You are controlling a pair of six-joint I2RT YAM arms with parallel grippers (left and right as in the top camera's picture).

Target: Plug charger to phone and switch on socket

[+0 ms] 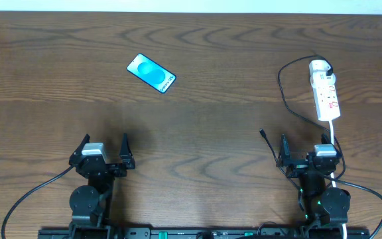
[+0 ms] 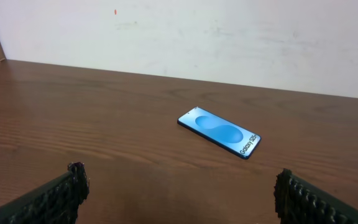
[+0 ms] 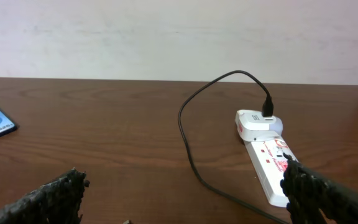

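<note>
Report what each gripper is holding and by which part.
Nothing is held. The left gripper and the right gripper are both open and empty. The phone and the charger lie on the table, clear of both.

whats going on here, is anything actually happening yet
Nothing is being handled yet. Two robot arms sit at the near edge of the table, and the left tool and right tool are both open and empty. The phone lies screen up on the far left, with nothing plugged in. The charger runs from a white adapter in the socket on the right, and its plug tip lies loose near the right tool.
</note>
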